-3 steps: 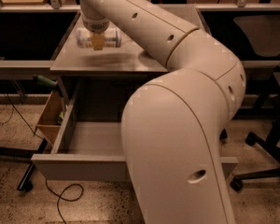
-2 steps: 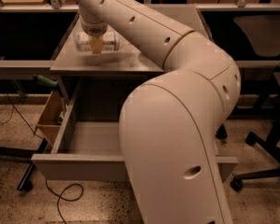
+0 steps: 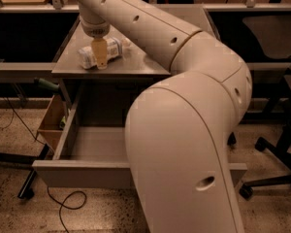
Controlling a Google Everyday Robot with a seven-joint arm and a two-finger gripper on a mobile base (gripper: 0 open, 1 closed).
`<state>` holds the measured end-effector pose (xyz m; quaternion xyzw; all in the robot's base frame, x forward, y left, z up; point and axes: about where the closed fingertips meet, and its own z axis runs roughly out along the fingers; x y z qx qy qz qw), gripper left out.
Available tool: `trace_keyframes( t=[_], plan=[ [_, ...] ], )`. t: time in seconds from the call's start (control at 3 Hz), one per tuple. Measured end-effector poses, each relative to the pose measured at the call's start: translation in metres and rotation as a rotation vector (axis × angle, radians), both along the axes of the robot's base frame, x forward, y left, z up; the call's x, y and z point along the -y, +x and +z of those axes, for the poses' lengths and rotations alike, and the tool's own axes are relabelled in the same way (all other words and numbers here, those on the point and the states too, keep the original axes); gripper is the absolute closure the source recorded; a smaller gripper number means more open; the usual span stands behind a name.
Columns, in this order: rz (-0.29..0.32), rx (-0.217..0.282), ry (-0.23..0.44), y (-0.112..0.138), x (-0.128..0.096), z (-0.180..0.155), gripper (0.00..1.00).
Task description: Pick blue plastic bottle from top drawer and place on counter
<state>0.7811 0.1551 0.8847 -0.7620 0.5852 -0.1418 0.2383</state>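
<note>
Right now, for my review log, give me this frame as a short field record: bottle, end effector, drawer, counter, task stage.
blue plastic bottle: lying on its side on the counter, towards its front left
end effector: down over the bottle's middle, above the counter
top drawer: pulled open; no bottle in the part that shows; right side hidden behind the arm
counter: carries the bottle
task stage: bottle out of the drawer and on the counter; end effector not yet withdrawn

I log one grey counter (image 3: 126, 68). Near its front-left corner lies one blue plastic bottle (image 3: 115, 47) on its side, with the gripper (image 3: 101, 59) over it.
</note>
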Motion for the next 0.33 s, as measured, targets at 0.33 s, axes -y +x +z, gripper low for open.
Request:
trace_keyframes(
  t=[0.33],
  plan=[
    [0.001,0.003,-0.001,-0.0005,0.0003,0.0018,0.00]
  ],
)
